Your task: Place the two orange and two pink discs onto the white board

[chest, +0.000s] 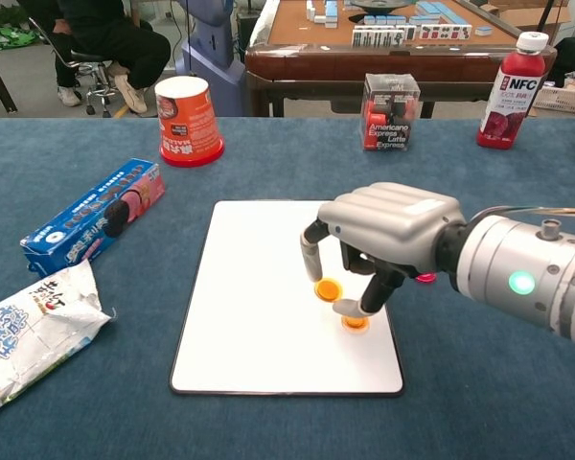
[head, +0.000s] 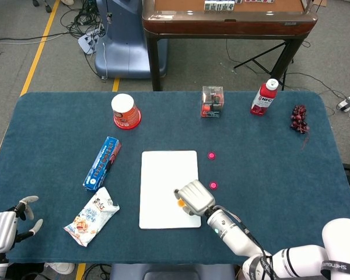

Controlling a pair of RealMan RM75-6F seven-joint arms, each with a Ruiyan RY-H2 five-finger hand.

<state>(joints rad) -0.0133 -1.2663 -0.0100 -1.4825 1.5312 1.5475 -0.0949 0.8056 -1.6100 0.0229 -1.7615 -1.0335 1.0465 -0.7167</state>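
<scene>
Chest view: an orange disc (chest: 327, 288) is being pinched between the thumb and a finger of the right hand (chest: 379, 240), low over the right half of the white board (chest: 259, 287). Whether the disc is touching the board cannot be told. A second orange disc (chest: 355, 323) is lying on the board just near of the thumb tip, partly hidden by it. Only a sliver of one pink disc (chest: 425, 278) is being shown here, behind the hand on the blue table (chest: 96, 402).

From the head view, both pink discs are being shown in full on the cloth to the right of the board, one (head: 213, 185) just beside the right hand (head: 193, 198) and the other (head: 211, 155) further away, beside the board's far right corner. Of the orange discs, only a small orange patch (head: 180, 203) is being seen under the hand in this view. The left hand (head: 6, 226), out of the chest view, is being held at the table's near left corner, fingers apart and gripping nothing.
</scene>
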